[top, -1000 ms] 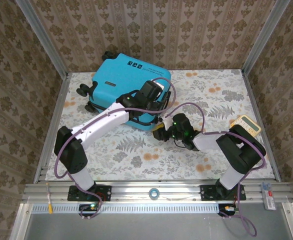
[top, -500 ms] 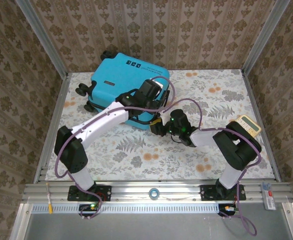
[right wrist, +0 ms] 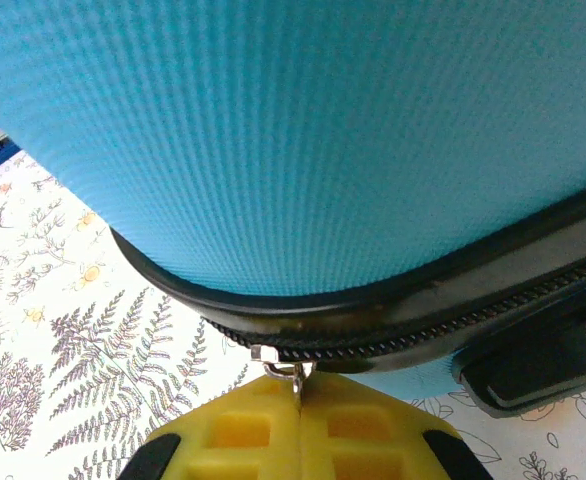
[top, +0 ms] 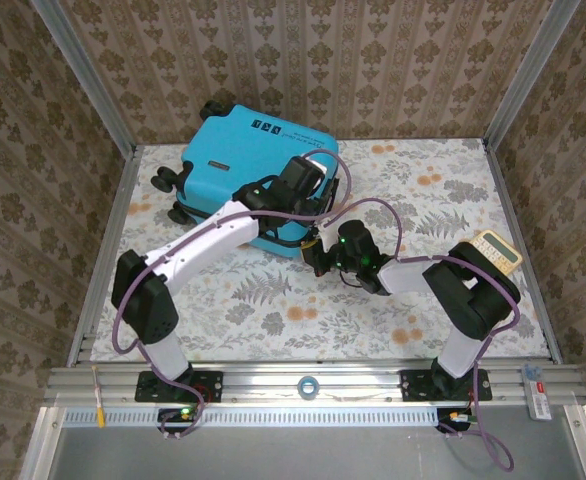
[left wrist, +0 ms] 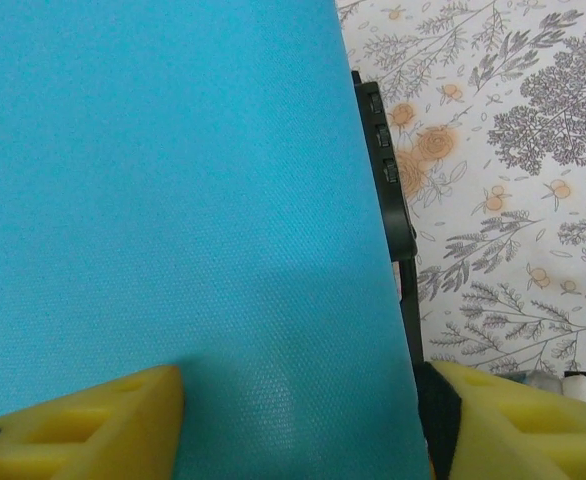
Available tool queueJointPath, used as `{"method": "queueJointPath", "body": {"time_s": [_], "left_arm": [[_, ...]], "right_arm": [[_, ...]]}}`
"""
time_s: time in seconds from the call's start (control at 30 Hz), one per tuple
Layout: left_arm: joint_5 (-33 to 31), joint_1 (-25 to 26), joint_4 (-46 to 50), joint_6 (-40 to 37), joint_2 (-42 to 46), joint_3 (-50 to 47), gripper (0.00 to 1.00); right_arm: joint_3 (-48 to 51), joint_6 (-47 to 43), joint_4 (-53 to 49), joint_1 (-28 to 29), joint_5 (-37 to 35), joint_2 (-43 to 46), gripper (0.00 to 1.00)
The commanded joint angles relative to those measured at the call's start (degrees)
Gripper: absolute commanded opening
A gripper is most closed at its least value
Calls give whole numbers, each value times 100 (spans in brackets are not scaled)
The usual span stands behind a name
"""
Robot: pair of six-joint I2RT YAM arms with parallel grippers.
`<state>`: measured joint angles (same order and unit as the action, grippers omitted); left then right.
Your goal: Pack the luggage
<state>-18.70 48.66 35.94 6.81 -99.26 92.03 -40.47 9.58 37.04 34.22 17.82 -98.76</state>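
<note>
Right pincer is clenched tight on the little metal zipper pull, yellow pads pinched together with the tab poking out between them, right at the rounded corner where the black zipper wraps around the shell. My guess is it's pinching that small so it can drag the pull along the track and zip the thing closed. Left pincer isn't grasping anything: its pads are spread wide over the blue lid near the handle-side edge, which looks like a way to hold the lid down so the case doesn't slide when the zipper gets tugged. The luggage lies flat with its shell closed on the far-left part of the floral worktop, wheels toward the left wall.
</note>
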Motion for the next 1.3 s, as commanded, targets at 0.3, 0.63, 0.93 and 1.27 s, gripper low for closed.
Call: {"method": "queueJointPath", "body": {"time_s": [0.3, 0.63, 0.93, 1.27], "left_arm": [[-112, -56, 299, -425, -542, 770, 77], [-1362, -59, 1202, -226, -1286, 1202, 68], [-1551, 3, 1138, -306, -984, 60, 62], [-1076, -122, 628, -492, -894, -772, 59]], "right_arm": [[38, 140, 278, -109, -139, 100, 0], [82, 243, 347, -126, -80, 162, 0], [-38, 720, 256, -394, -507, 136, 0], [-536, 1151, -1007, -1063, -211, 355, 0]]}}
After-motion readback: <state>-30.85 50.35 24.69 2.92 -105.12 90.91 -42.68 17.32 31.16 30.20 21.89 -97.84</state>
